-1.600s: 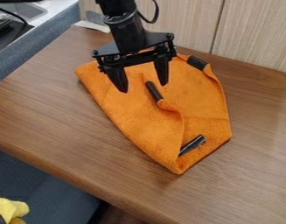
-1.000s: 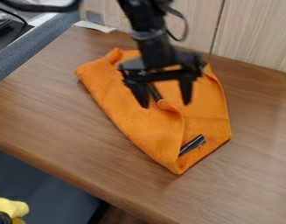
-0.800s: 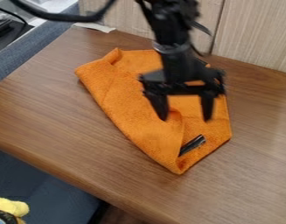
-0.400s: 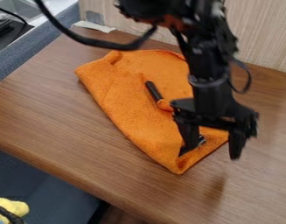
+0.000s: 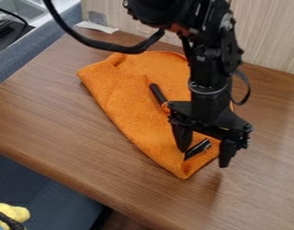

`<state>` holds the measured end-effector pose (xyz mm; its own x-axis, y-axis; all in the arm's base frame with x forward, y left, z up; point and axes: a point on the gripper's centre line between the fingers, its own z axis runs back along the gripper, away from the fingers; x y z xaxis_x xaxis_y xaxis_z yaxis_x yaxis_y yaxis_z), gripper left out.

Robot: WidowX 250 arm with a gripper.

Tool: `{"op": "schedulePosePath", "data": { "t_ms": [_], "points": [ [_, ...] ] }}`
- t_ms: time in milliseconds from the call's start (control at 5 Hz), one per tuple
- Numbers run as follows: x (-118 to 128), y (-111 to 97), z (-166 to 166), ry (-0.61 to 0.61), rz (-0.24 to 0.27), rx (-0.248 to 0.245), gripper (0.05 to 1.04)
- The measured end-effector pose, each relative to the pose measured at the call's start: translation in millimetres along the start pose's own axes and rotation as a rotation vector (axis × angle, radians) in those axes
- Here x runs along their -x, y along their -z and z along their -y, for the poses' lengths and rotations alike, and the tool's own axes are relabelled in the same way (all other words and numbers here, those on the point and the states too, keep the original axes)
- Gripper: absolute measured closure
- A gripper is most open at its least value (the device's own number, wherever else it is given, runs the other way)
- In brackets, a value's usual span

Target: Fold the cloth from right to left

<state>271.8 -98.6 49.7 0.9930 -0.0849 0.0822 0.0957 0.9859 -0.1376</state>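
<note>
- Orange fabric, a soft cloth [image 5: 131, 108] already part-folded into a rough wedge, lies beneath the gripper [image 5: 203, 158] and spreads up and to the left of it in the view.
- Black and two-fingered, the gripper stands wide open with nothing visibly held; one finger is over the cloth near its lower right, the other beyond its right edge. Whether either touches anything, I cannot tell.
- Between the fingers shows a short, dark, glossy strip [image 5: 198, 149] on the cloth; a slim black bar [image 5: 156, 93] lies up and left of the gripper.
- Brown wood-grained surface [image 5: 53, 112] runs below and left of the gripper.
- Closing too high would likely pinch air; too low, the tips could press into the wood.
- Gripping the glossy strip instead of fabric might let the edge slip out.
- Catching several layers at once could drag the whole cloth leftward rather than fold it, or undo the existing fold.
</note>
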Motion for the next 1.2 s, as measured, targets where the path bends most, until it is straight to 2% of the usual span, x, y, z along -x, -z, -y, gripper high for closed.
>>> {"op": "schedulePosePath", "data": {
  "t_ms": [200, 400, 800, 1000, 1200],
  "points": [
    [2, 3, -8, -0.022, -0.013, -0.017, 0.083],
    [3, 13, -10, -0.019, -0.043, -0.020, 0.128],
    [3, 16, -12, -0.038, -0.046, -0.029, 0.678],
    [2, 15, -11, -0.029, -0.047, -0.024, 0.875],
    [2, 13, -9, 0.007, -0.054, -0.010, 0.981]
  ]
}}
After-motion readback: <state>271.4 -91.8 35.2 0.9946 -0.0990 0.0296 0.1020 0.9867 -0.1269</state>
